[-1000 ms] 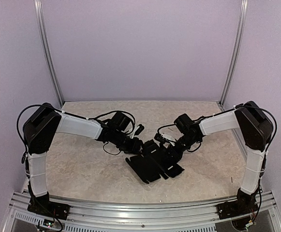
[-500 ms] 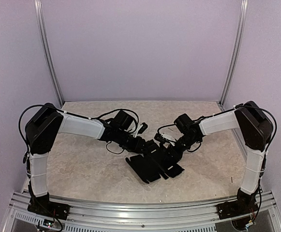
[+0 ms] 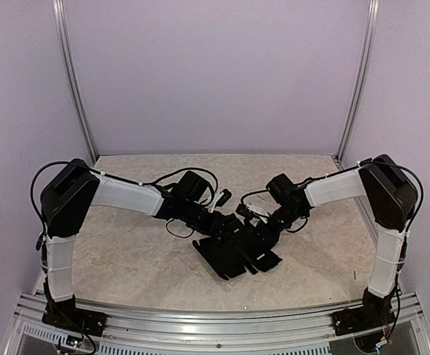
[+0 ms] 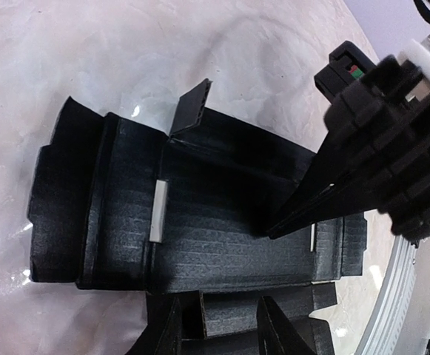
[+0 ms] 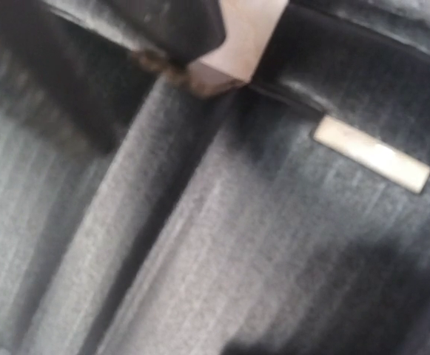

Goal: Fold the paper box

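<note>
Paper box (image 3: 235,257): one, flat black sheet on the table (image 3: 126,259), lower centre of the top view, lying skewed to the table edge. Two grippers meet over its upper edge: left gripper (image 3: 224,222) and right gripper (image 3: 256,232). In the left wrist view the sheet (image 4: 222,229) runs long axis left to right, flapped end toward the left, one small tab (image 4: 192,107) standing up at its top edge, and two pale slots (image 4: 158,211) show. This view also shows the right gripper (image 4: 274,231): its fingers are pressed almost together, tips down on the middle panel; can't tell if any card is pinched. Left fingers (image 4: 174,329) are spread at the bottom edge, gripping nothing visible. The right wrist view is only blurred card (image 5: 200,244), very close, with one pale slot (image 5: 370,154).
</note>
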